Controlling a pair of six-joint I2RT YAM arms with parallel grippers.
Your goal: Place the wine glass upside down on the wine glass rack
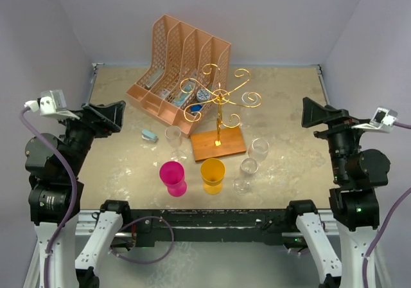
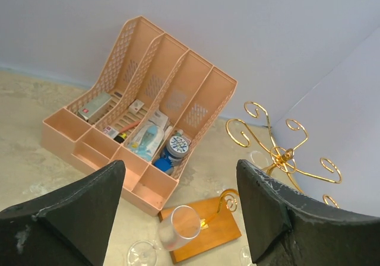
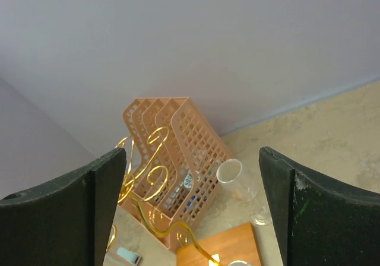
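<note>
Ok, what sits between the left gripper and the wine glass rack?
Top view: a clear glass beside the rack's base and, nearer the left gripper, a small bluish object.

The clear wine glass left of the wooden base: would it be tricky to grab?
Likely fragile and slippery: the wine glass looks thin, clear and smooth. Standing upright with its bowl above a small foot, it could tip if nudged.
</note>
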